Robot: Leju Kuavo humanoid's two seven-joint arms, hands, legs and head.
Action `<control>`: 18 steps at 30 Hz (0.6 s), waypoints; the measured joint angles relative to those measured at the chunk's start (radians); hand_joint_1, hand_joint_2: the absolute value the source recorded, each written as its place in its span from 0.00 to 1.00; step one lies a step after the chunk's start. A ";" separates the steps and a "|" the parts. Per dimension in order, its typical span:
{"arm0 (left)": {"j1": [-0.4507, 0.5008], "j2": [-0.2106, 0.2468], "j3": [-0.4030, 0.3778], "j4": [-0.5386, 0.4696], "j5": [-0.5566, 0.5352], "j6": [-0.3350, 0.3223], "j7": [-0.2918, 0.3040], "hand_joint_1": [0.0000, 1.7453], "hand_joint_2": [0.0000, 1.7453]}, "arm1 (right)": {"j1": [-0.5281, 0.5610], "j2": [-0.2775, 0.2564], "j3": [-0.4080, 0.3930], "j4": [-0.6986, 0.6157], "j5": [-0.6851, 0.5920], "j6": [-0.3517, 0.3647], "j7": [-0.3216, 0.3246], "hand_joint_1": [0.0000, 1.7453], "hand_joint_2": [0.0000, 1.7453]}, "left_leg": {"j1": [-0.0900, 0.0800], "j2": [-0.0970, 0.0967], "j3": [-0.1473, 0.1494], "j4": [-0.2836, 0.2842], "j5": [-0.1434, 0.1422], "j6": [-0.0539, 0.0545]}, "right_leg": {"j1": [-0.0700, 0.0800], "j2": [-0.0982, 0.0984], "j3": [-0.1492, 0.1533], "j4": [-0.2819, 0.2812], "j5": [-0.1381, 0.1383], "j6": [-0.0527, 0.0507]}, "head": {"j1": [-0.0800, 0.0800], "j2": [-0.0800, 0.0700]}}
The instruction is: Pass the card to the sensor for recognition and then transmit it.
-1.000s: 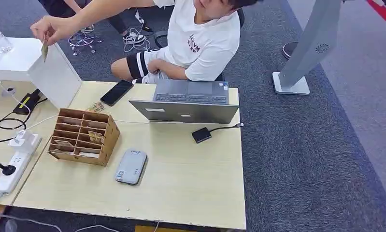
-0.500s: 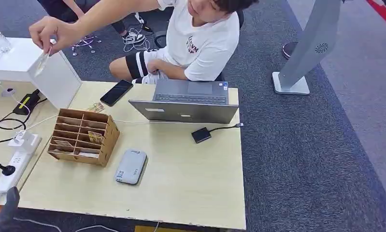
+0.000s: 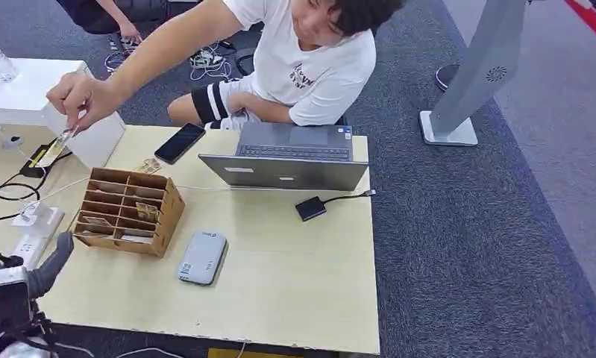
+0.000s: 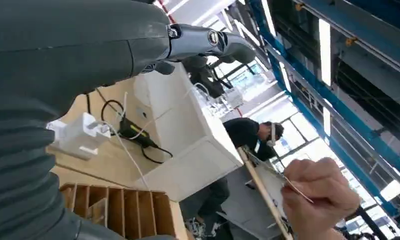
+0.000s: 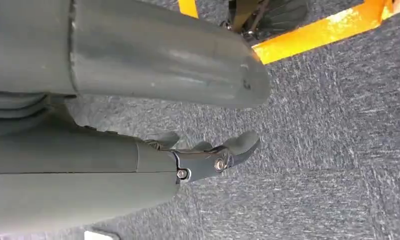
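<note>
Big pale wood table (image 3: 295,283) takes up most of the floor space, w/ dark grey carpet (image 3: 466,224) round it. A person in a white tee (image 3: 317,63) sits at the far side, behind an open grey laptop (image 3: 291,160), one arm stretched way out toward the white box (image 3: 26,93) at the table's far left corner. Their hand (image 3: 78,93) pinches the card (image 3: 54,147), held tilted in the air just above the black adapter & cables beside that box; card isn't touching anything else as far as I can see. In the left wrist view the same hand (image 4: 320,192) holds it edge-on, just a thin line (image 4: 298,189). Near the table's left-middle sits a brown cardboard organizer (image 3: 127,212) w/ rows of slots, a few cards tucked in. Just beside it toward the near edge lies the grey card reader (image 3: 203,257), flat, nothing on it. Black phone (image 3: 180,142) lies next to the laptop, small black hub (image 3: 310,208) on a cable in front of it. White power strip (image 3: 15,261) along the left edge. Robot's left hand (image 3: 52,265) is up at the near left corner, well apart from the card, fingers extended & holding nothing. Right hand (image 5: 208,157) hangs over carpet, fingers loosely apart, holding nothing.
</note>
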State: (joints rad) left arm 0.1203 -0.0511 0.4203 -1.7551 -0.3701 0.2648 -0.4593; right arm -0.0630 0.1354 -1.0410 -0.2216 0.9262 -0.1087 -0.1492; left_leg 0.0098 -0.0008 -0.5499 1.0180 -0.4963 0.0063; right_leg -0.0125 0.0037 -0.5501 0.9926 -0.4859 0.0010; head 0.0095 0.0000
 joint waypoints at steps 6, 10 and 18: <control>-0.101 0.069 -0.089 0.066 -0.152 0.039 0.063 0.00 1.00 | -0.001 0.004 0.021 0.005 0.035 0.002 0.009 0.00 0.00 | 0.000 0.000 0.000 0.000 0.000 0.000 | 0.000 0.000 0.000 0.000 0.001 -0.001 | 0.000 0.000; -0.168 0.111 -0.146 0.109 -0.247 0.063 0.105 0.00 1.00 | -0.002 0.006 0.031 0.006 0.060 0.012 0.014 0.00 0.00 | 0.000 0.000 0.000 0.000 0.000 0.000 | 0.000 0.000 0.000 0.000 0.001 -0.001 | 0.000 0.000; -0.300 0.205 -0.259 0.205 -0.442 0.115 0.191 0.00 1.00 | -0.003 0.013 0.063 0.013 0.110 0.013 0.030 0.00 0.00 | 0.000 0.001 0.000 0.000 0.001 0.000 | 0.000 0.001 -0.001 0.000 0.001 -0.001 | 0.000 0.000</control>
State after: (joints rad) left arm -0.1794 0.1544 0.1615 -1.5496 -0.8117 0.3799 -0.2682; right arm -0.0664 0.1488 -0.9781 -0.2087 1.0360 -0.0961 -0.1190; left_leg 0.0099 0.0001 -0.5499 1.0182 -0.4952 0.0058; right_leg -0.0125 0.0045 -0.5507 0.9930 -0.4851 0.0001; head 0.0095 0.0000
